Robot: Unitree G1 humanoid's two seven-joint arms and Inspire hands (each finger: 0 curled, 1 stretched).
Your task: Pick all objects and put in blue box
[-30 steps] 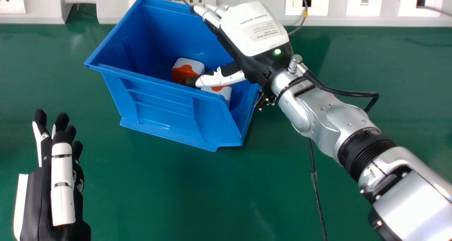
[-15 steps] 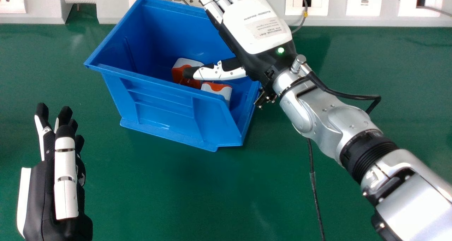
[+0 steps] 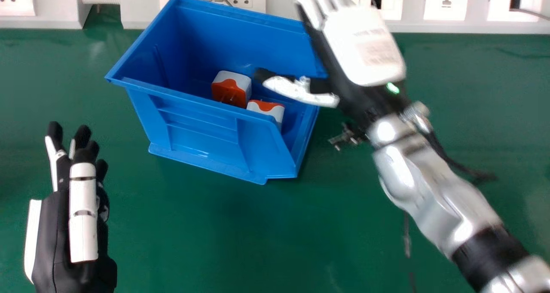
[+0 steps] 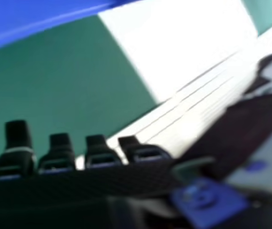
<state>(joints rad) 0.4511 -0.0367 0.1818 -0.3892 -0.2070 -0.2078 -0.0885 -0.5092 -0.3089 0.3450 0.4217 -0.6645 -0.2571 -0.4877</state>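
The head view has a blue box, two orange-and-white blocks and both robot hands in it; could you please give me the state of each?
Blue box: upright on the table, top open, blocks inside.
Left block: in the box, released.
Right block: in the box, released, partly hidden by its wall.
Left hand: open, empty.
Right hand: open, empty, thumb over the box.
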